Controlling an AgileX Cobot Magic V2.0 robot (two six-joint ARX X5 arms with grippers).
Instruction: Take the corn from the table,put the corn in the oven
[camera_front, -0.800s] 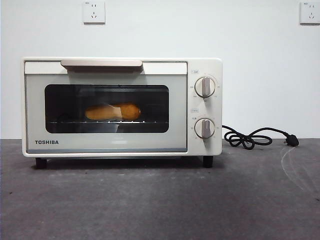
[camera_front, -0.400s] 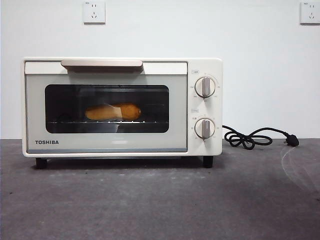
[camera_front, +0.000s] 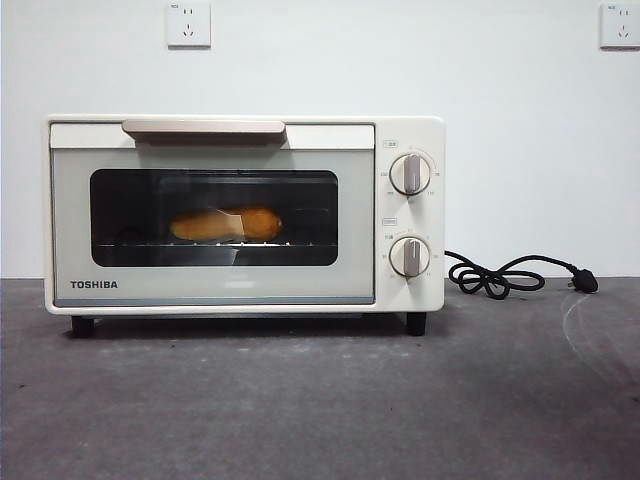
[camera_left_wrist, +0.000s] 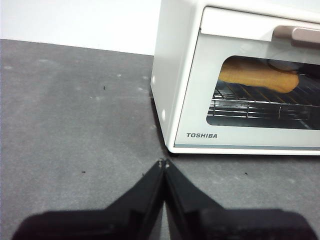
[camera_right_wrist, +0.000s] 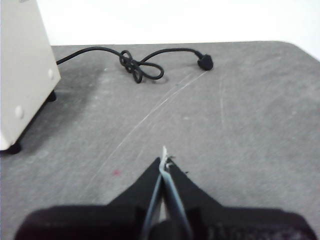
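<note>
Yellow corn (camera_front: 226, 223) lies inside the oven (camera_front: 410, 290), apart from both closed grippers.

Lighting even and bright across all views. Front view sharp; soft shadow beneath the oven (camera_front: 243, 213) on the desk (camera_front: 320, 400). Faint glare on the dark glass door. Wrist views slightly soft; near claws blurred at lower frame edge.

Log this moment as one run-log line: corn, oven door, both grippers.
corn: on rack inside oven | door: closed | left gripper: shut, empty, over table | right gripper: shut, empty
</note>
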